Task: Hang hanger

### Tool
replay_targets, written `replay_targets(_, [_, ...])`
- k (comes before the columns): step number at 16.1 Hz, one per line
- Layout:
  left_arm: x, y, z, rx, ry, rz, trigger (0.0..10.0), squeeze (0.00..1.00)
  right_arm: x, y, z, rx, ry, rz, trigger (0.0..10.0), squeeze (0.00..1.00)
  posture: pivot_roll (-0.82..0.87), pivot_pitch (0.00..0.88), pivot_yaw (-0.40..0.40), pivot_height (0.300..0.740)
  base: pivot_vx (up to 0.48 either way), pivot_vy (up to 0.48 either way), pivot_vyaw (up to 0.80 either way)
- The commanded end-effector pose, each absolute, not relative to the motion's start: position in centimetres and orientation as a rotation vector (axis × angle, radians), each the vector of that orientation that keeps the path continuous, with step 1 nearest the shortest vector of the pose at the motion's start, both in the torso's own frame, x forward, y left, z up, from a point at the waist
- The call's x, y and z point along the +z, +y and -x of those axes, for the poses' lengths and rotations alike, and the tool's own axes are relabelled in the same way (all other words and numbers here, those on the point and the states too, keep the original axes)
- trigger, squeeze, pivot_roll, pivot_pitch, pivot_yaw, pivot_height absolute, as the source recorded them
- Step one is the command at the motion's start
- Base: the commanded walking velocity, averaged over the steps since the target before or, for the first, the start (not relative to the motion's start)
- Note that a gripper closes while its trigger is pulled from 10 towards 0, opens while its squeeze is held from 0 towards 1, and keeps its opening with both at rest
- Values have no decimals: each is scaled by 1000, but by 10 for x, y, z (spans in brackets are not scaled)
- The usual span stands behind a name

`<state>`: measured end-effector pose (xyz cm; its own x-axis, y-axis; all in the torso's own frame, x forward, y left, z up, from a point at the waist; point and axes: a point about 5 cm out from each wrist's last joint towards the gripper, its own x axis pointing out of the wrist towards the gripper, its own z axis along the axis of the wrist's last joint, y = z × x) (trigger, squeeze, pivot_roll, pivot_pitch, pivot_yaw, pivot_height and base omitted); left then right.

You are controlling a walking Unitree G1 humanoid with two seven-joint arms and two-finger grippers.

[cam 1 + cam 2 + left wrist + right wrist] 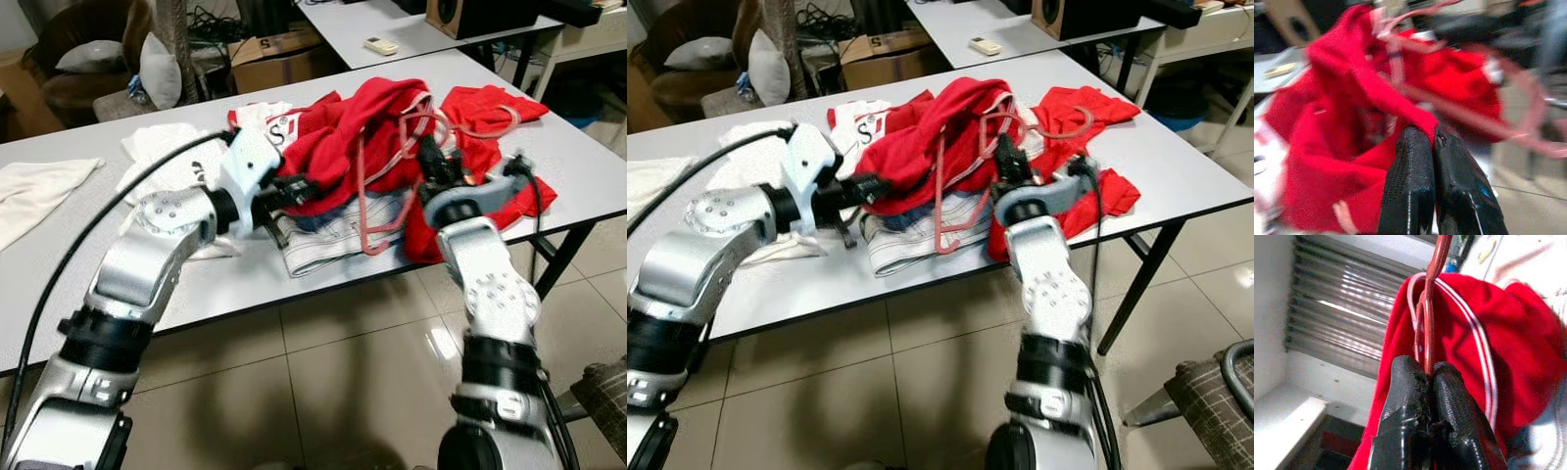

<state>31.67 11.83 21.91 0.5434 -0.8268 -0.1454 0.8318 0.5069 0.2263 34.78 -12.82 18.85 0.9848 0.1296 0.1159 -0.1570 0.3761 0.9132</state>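
Note:
A pile of red clothing lies on the grey table. A translucent pink hanger is threaded through the red garment and stands tilted above the pile. My right gripper is shut on the hanger's upper part; in the right wrist view its fingertips pinch the red rod against the red cloth. My left gripper reaches in from the left and is shut on a fold of the red garment, pinched at the fingertips.
White clothes and a striped folded cloth lie beside the pile, with another red garment to the right. Behind stand a cardboard box, a second table with a remote, and a brown chair. The table's front edge is close.

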Motion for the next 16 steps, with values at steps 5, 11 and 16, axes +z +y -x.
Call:
replay_targets(5, [210, 101, -300, -1136, 63, -209, 0, 0, 197, -110, -364, 147, -25, -1221, 10000, 0, -68, 0, 158, 740, 0, 0, 0])
replay_targets(11, [219, 93, -296, -1143, 68, -45, 0, 0, 196, -108, -380, 84, -30, -1197, 10000, 0, -59, 0, 155, 740, 0, 0, 0])
replay_targets(16, [210, 79, -285, -1208, 143, -12, 0, 0, 203, -101, -392, 60, -38, -1166, 10000, 0, -45, 0, 172, 740, 0, 0, 0])
